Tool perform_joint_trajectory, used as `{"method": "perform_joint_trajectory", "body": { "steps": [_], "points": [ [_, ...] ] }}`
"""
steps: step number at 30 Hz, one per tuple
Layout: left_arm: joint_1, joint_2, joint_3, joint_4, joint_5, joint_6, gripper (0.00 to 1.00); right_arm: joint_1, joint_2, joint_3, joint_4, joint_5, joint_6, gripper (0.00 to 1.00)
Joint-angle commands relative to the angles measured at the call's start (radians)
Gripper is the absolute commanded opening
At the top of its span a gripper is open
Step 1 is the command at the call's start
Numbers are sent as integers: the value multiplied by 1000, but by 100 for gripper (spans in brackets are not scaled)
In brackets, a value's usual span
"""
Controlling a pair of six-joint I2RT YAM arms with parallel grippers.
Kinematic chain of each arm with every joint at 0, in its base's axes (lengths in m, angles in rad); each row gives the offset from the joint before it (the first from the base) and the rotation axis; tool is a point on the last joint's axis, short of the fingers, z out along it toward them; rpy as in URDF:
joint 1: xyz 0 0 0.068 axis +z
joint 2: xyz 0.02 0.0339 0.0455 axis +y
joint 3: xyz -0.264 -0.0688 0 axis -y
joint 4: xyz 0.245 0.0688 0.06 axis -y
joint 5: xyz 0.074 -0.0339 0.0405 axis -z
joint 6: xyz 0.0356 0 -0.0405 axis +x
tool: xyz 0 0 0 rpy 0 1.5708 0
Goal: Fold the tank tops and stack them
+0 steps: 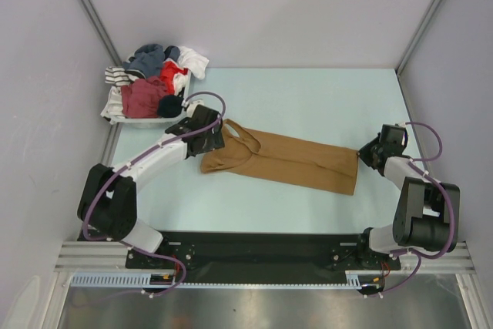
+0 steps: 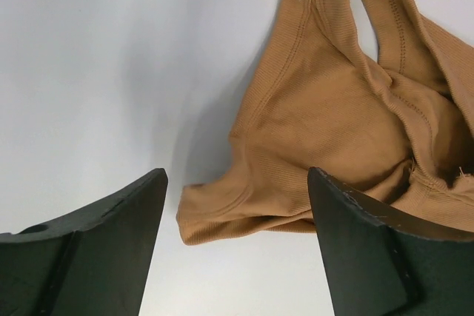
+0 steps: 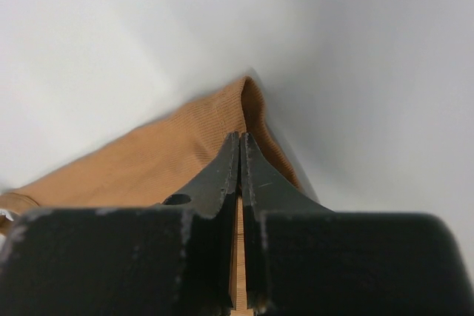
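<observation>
The tan-brown tank top [image 1: 285,161] lies stretched out across the middle of the table, straps to the left, hem to the right. My left gripper [image 1: 209,138] is open and hangs just over its strap end. In the left wrist view the gripper [image 2: 235,175] has its jaws wide apart, with a folded corner of the tan top [image 2: 333,123] between and beyond them, untouched. My right gripper [image 1: 363,153] is shut on the top's right corner. In the right wrist view the gripper [image 3: 240,138] pinches the tan cloth [image 3: 163,157]. A dark maroon red cloth [image 1: 142,98] lies in the clothes pile.
A white basket [image 1: 150,122] at the back left holds mixed clothes: striped, blue-grey, red, white and a dark ball. It sits close behind my left gripper. Grey walls close in the table on the left, back and right.
</observation>
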Motion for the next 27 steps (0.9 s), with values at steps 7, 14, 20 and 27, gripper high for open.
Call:
{"method": "perform_joint_trajectory", "body": {
  "steps": [7, 14, 20, 27],
  "points": [
    [23, -60, -28, 12, -37, 79, 81, -4, 13, 2, 23, -21, -1, 0],
    [120, -175, -278, 188, 112, 43, 80, -4, 16, 3, 23, -29, -4, 5],
    [135, -264, -392, 302, 175, 31, 78, -2, 10, 0, 23, -35, -9, 17],
    [149, -249, -438, 386, 204, -18, 78, -2, 5, -1, 23, -38, -9, 23]
  ]
}}
